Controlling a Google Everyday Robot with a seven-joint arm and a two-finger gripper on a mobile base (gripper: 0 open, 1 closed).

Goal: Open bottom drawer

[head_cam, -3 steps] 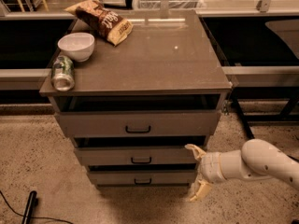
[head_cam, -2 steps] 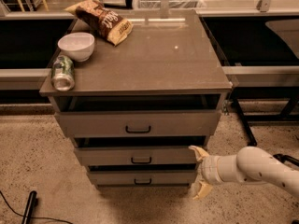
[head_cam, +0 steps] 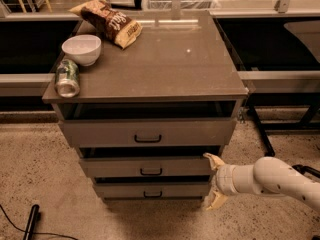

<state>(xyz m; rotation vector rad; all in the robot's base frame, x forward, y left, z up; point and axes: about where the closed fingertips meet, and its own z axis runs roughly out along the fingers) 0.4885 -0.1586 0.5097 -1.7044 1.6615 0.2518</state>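
Speckled floor, cabinet mid-frame. Bottom drawer lowest of three, handle a horizontal bar at centre. Gripper at cabinet's right edge, jaws spread open, one above other. Handle lies off to their left, apart.

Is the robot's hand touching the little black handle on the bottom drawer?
Apart. The camera view shows the gripper, fingers spread, by the right edge of the cabinet, with bare drawer front between it and the bottom drawer's handle.
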